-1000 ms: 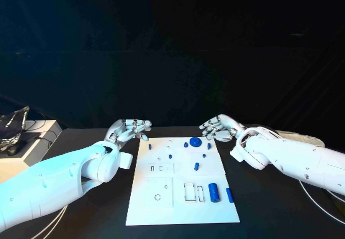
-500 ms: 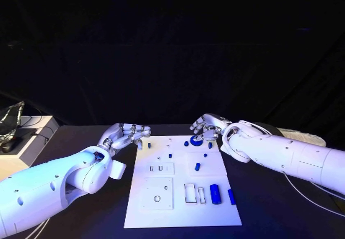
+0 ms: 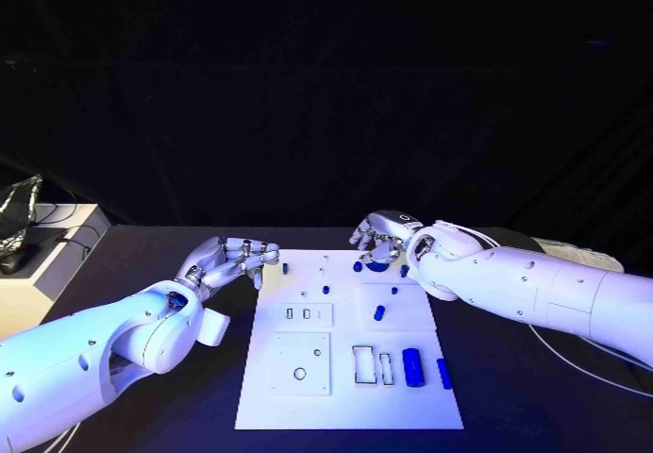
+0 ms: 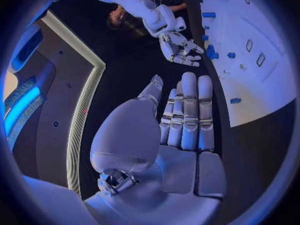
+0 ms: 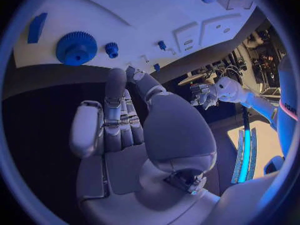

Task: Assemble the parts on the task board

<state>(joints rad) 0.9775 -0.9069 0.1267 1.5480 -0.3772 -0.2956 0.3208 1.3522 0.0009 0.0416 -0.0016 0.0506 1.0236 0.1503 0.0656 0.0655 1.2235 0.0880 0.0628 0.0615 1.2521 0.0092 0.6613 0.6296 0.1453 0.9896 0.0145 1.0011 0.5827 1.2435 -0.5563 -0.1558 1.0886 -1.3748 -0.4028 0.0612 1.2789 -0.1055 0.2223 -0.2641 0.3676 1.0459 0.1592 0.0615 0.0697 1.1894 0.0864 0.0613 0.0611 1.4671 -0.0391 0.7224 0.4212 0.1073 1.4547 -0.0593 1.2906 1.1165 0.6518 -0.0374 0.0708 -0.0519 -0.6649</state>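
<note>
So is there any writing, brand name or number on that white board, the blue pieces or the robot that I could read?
None can be read.
White board: outlines and holes, no lettering.
Blue pieces, such as the gear: plain.
Left robot hand and right robot hand: no legible marks.
Robot's body: a pink band with dark marks at the picture's rim, too cut off to read.

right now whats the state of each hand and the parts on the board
left hand: empty, fingers apart, at the board's far left corner
right hand: empty, fingers curled, above the board's far edge
task board: flat on the table
blue gear: flat on the board, untouched
blue cylinder: lying on the board near the right edge
</note>
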